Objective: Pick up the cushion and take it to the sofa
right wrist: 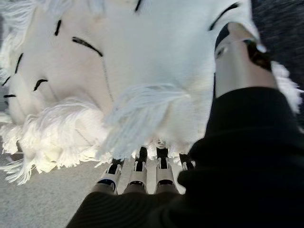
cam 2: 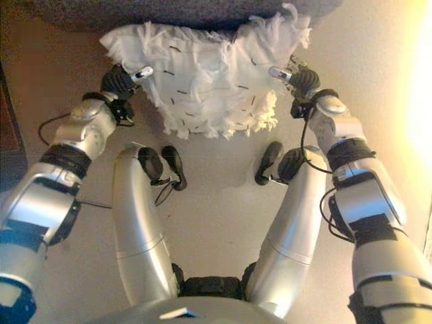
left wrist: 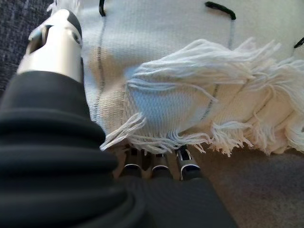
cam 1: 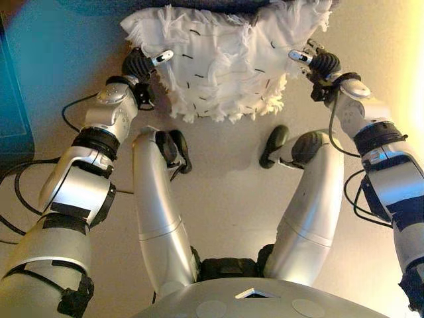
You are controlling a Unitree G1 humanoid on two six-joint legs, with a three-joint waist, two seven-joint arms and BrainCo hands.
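Observation:
A white cushion (cam 1: 218, 59) with fringed edges and short black stitches rests between my two hands, its far edge against the dark grey sofa (cam 2: 81, 13). My left hand (cam 1: 142, 65) is open around the cushion's left side, with the thumb (left wrist: 54, 45) on top and the fingers (left wrist: 185, 166) underneath. My right hand (cam 1: 321, 64) is open around the right side the same way, thumb (right wrist: 240, 61) on top and fingers (right wrist: 137, 173) underneath. The fingertips are hidden under the cushion (right wrist: 118, 71).
The sofa's front runs across the far edge of the view. Beige floor (cam 1: 225, 172) lies below the cushion. A dark piece of furniture (cam 1: 13, 99) stands at the far left.

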